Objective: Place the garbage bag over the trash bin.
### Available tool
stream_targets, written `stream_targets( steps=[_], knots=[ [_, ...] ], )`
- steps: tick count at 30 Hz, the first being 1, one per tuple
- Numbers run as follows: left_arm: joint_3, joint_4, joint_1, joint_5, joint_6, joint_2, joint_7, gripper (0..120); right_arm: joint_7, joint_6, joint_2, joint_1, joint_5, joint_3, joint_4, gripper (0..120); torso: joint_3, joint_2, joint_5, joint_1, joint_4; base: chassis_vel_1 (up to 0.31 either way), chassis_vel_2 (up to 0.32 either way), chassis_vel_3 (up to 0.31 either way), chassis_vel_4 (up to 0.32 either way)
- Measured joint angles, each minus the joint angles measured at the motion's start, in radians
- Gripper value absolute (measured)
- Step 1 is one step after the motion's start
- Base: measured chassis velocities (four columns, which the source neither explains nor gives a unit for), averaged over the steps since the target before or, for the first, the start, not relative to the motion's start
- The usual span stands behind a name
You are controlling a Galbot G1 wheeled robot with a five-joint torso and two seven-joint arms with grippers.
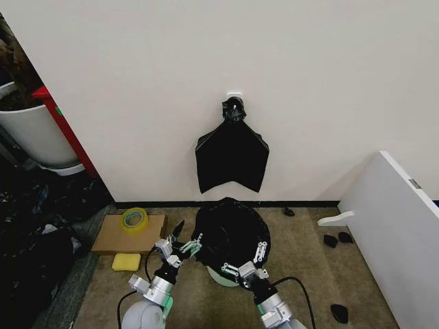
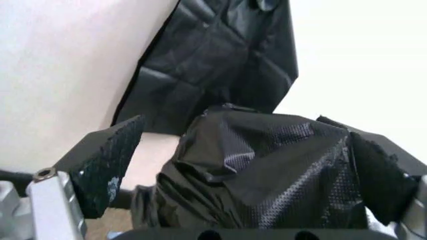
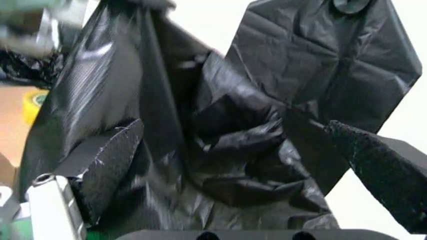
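Bag (image 1: 230, 229) is draped over the bin (image 1: 221, 276) on the floor by the wall; my left pincer (image 1: 184, 245) and right pincer (image 1: 245, 262) gape wide, gripping nothing, so I'd pinch opposite hems and pull down evenly.

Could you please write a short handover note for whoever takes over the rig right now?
Left claw: open, at the left edge of the garbage bag, its pads either side of the plastic.
Right claw: open, at the bag's front right edge.
The bag is draped over the trash bin, whose pale base peeks out at the front, on the floor by the wall.
Done: bag covers the bin top.
Left: whether it sits evenly round the rim cannot be judged; check that.
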Motion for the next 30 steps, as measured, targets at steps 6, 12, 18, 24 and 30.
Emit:
stream_targets(
  steps=[6,12,18,24,30],
  knots=[
    [-0.006,-0.035,0.013,-0.014,0.008,0.004,0.001,100,0.001,0.009,0.014,0.012,-0.011,0.005,-0.038,100,0.0,0.0,-0.0001,0.0,0.0,0.0,0.0,0.0,0.0],
    [-0.007,-0.06,0.017,-0.024,0.011,0.008,-0.003,100,0.005,0.012,0.019,0.016,-0.009,0.01,-0.047,100,0.0,0.0,0.0,0.0,0.0,0.0,0.0,0.0,0.0],
    [-0.01,-0.091,0.009,-0.004,0.004,0.01,-0.041,100,-0.017,0.072,0.004,0.001,0.037,0.012,0.016,100,0.0,0.0,-0.0001,0.0,0.0,0.0,0.0,0.0,0.0],
    [-0.017,-0.191,0.0,0.221,-0.028,0.026,-0.313,100,-0.144,0.19,-0.056,-0.073,0.24,0.032,0.269,100,0.0,0.0,-0.0002,0.0,-0.0001,0.0,0.0,0.0,0.0],
    [-0.023,-0.281,-0.012,0.328,-0.028,0.038,-0.412,100,-0.128,0.143,-0.055,-0.074,0.321,0.067,0.406,100,0.0,0.0,0.0,0.0,0.0,0.0,0.0,0.0,0.0]
  ],
)
